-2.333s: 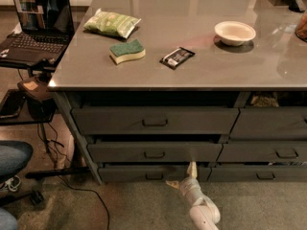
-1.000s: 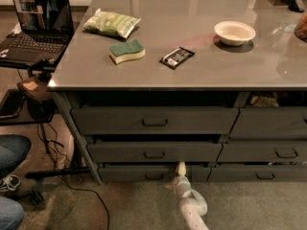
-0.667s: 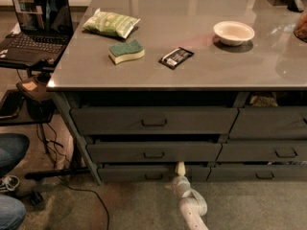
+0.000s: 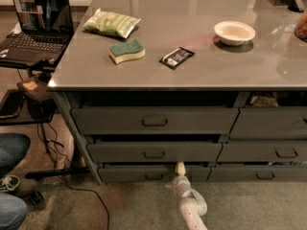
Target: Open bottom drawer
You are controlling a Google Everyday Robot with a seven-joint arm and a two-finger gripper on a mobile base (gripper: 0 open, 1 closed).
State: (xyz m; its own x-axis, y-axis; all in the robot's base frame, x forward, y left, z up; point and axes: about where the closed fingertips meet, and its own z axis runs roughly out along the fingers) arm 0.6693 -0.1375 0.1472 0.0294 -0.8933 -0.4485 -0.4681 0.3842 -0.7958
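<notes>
Down at the foot of the left-hand stack, the bottom drawer [image 4: 124, 173] is the slimmest front of the three, dark grey, with a little loop handle [image 4: 154, 176] in the middle. The tool [image 4: 180, 168] is right up against the upper edge of that front, just right of the handle and not on it. It sits at the end of a white arm [image 4: 190, 204] that comes up from the bottom edge of the shot. Honestly can't tell if the tool is spread or pressed together, it just reads as one pale tip from this angle. The drawer itself looks pushed in, tucked below the middle drawer [image 4: 120, 152], with the top drawer [image 4: 110, 120] above that. Another stack of grey drawers [image 4: 271, 123] sits to the right. Up on the grey desk [image 4: 216, 71] there's a green snack bag [image 4: 112, 23] towards the far left, with a green and yellow sponge [image 4: 126, 51] nearer the front edge. A dark wrapper [image 4: 177, 57] lies just right of the sponge, and a white bowl [image 4: 234, 32] sits further right. Left of the desk an open laptop [image 4: 36, 23] sits on a low side stand with its screen lit, and cables [image 4: 57, 147] trail down to the floor under it. Someone's jeans [image 4: 12, 152] and a sneaker [image 4: 8, 182] poke in at the bottom left, and the floor is greyish-green carpet [image 4: 249, 205].
</notes>
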